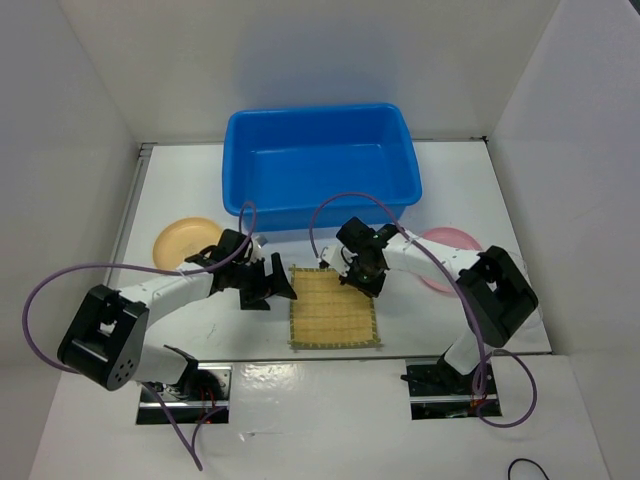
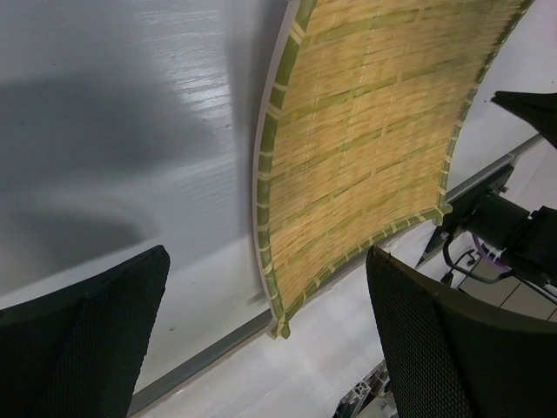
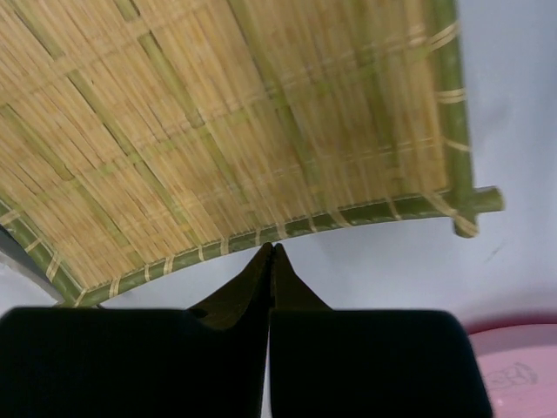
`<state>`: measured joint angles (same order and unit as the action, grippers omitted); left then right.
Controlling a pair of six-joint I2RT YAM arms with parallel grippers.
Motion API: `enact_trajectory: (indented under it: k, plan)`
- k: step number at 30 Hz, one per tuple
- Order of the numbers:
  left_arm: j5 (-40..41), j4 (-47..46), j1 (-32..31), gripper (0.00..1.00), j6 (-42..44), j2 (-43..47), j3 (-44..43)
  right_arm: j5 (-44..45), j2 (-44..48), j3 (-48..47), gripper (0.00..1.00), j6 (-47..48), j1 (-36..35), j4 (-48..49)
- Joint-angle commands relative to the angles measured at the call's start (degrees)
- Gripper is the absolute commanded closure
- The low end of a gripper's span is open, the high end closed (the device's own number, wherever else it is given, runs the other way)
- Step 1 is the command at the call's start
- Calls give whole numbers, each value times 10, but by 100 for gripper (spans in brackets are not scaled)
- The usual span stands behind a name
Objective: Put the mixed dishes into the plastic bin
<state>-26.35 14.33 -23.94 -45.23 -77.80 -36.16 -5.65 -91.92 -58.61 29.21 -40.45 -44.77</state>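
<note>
Top external view, going left to right: the tan plate (image 1: 188, 241) sits by the left edge of the table (image 1: 452, 195), and the left arm is right by it. Next is the left gripper (image 1: 268, 285), jaws spread wide, just off the left edge of the bamboo mat (image 1: 333, 308). The mat lies flat near the table's near edge, about midway between the two arms. It's pretty much square, so there's no long axis to line up with.

Then comes the right gripper (image 1: 358, 275), at the mat's far edge close to its far right corner. The pink plate (image 1: 447, 250) is beyond it, half hidden under that arm. The blue bin (image 1: 320, 120) is across the far edge and looks empty. I can't spot the glass cup anywhere.

The relation that matters, I reckon, is that the mat lies flat on the table. Either arm has to get a finger under a border before it can lift.

The left wrist view shows what the top view can't. The fingers (image 2: 87, 340) straddle open air, and the mat (image 2: 365, 148) is ahead of them with one corner pointing back into the gap.

In the right wrist view, the right gripper (image 3: 271, 248) has its jaws pressed together, tips right at the green border of the mat (image 3: 218, 113). I can't tell whether they've nipped any weave. A sliver of the pink plate (image 3: 513, 370) shows to the right.
</note>
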Motion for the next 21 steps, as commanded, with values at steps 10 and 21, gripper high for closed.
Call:
enact_trajectory:
  k: [10,21]
  plan:
    - [-55,-127,-2,0,-31,-61,32,-8,-44,29,100,-15,-8,38]
    - [-121,-262,-14,0,-53,-142,52,-8,-58,29,100,-26,-8,43]
